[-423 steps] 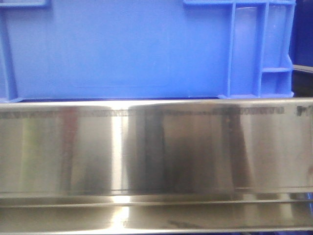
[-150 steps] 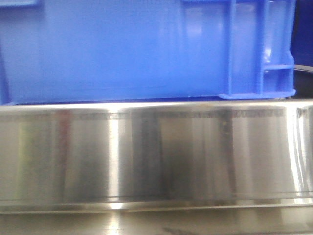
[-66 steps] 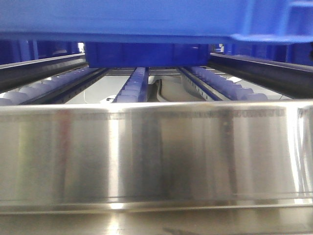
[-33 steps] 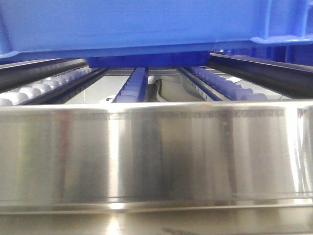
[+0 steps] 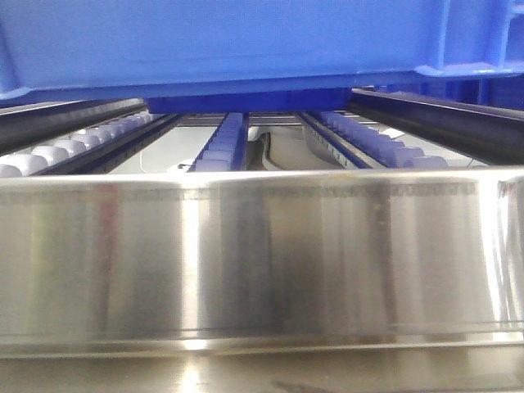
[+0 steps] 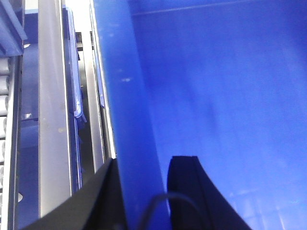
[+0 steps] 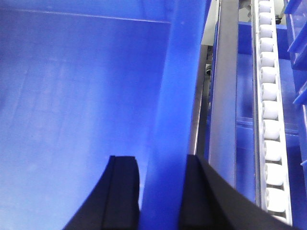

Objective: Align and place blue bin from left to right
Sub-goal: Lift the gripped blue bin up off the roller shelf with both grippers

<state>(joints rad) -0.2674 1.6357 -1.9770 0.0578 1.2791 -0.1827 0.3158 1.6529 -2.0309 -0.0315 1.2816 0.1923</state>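
The left gripper is clamped on one side wall of the blue bin and the right gripper on the opposite wall, one finger inside and one outside. The bin hangs just above the roller tracks. It looks stiff, empty and probably light, but smooth-walled; opposite rims seem the safest hold.

Blk curved fingers on left gripper & right gripper.
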